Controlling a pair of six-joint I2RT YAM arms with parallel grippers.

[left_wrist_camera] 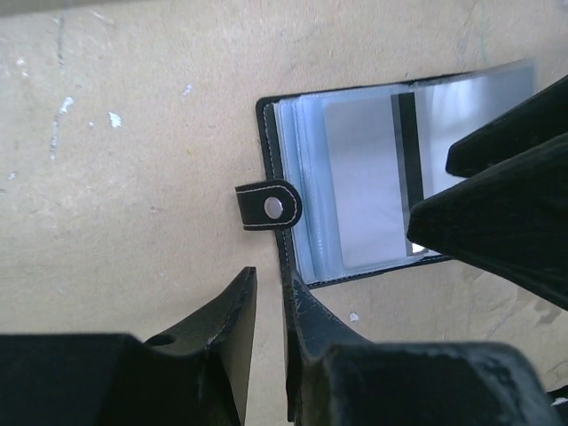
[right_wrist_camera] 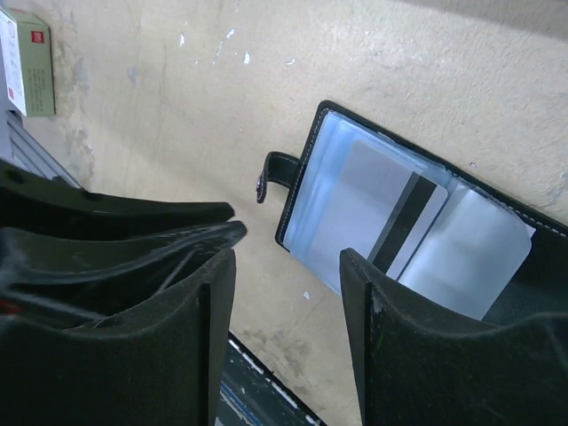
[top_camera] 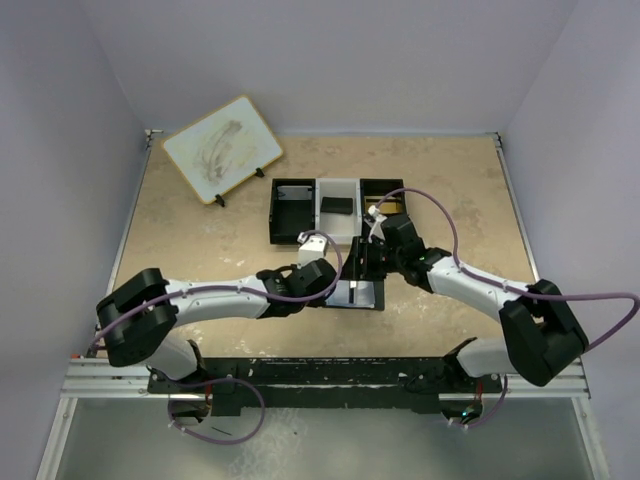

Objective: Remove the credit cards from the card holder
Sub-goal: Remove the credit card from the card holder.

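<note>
The card holder (top_camera: 362,295) lies open on the table, black outside, with pale blue clear sleeves (right_wrist_camera: 333,204) and a snap tab (left_wrist_camera: 269,206). A pale grey credit card (left_wrist_camera: 364,177) with a dark stripe sits in a sleeve (right_wrist_camera: 390,200). A dark card (top_camera: 337,205) lies in the tray's middle compartment. My left gripper (left_wrist_camera: 266,280) stands at the holder's tab-side corner, jaws a narrow gap apart with only table between them. My right gripper (right_wrist_camera: 288,257) hovers half open over the holder's edge, holding nothing; its fingers (left_wrist_camera: 506,204) hide part of the sleeves.
A black-and-white three-compartment tray (top_camera: 275,215) stands just behind the holder. A white-and-red little box (right_wrist_camera: 25,62) lies well off to the left. A tilted white board on a small stand (top_camera: 222,148) is at the back left. The table's near edge rail runs close under both arms.
</note>
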